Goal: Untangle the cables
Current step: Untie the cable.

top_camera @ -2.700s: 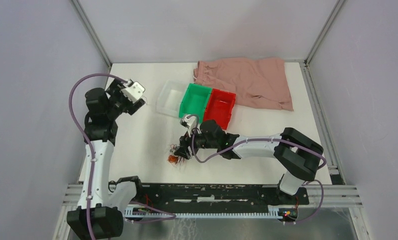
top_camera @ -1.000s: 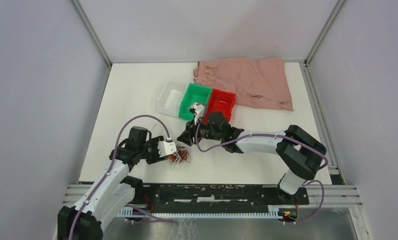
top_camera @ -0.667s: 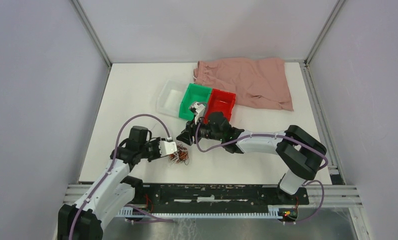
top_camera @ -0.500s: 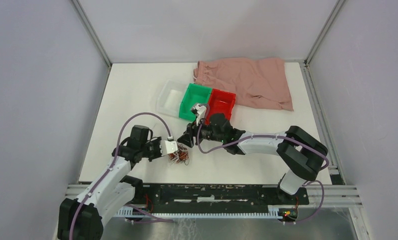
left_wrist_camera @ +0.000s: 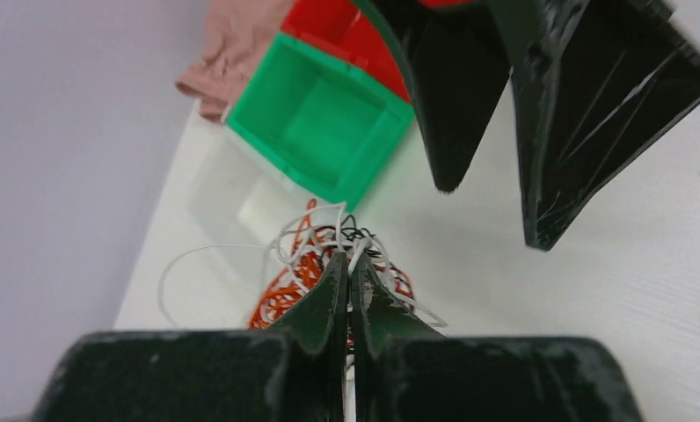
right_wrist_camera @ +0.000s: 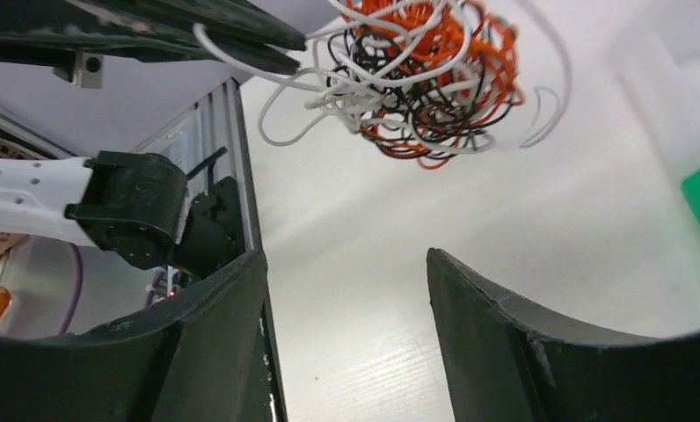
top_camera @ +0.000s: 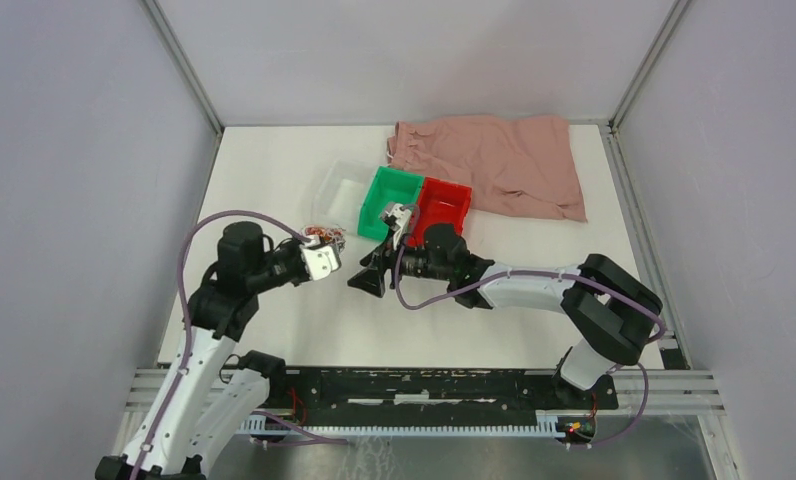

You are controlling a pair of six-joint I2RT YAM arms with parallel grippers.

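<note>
- Left end effector (top_camera: 325,243): jaws pressed together on white strands at the top of the cables (top_camera: 323,235). In the left wrist view the two fingertips (left_wrist_camera: 333,283) meet with no visible gap, and the wires fan out just past them.
- The cables are one tangle of white, orange and black wire (right_wrist_camera: 426,75). From the right wrist view it hangs below the left fingers (right_wrist_camera: 267,40) and looks clear of the bench surface (I can't confirm the clearance from the top view).
- One long white loop (left_wrist_camera: 201,259) trails out of the clump on the side of the bench's left edge.
- Location of the tangle: left of the bench (top_camera: 264,180) centre, nearer the left edge than the right, and just on the near side of the clear bin (top_camera: 336,192).
- Right end effector (top_camera: 366,281): jaws well apart, nothing between them. It sits just beside the tangle on the side toward the bench's right edge, pointing at it, not touching.
- In the left wrist view the right end effector (left_wrist_camera: 492,215) shows as two dark fingers over bare bench, beyond the clump.
- In the right wrist view, the gap of the right end effector (right_wrist_camera: 345,264) frames only white bench top, with the tangle above it in the frame.
- Other items: green bin (top_camera: 392,200) and red bin (top_camera: 440,208) stand side by side, touching, next to the clear bin, toward the far edge around the middle.
- A pink cloth (top_camera: 494,160) lies crumpled at the far edge toward the far right corner, behind the bins.
</note>
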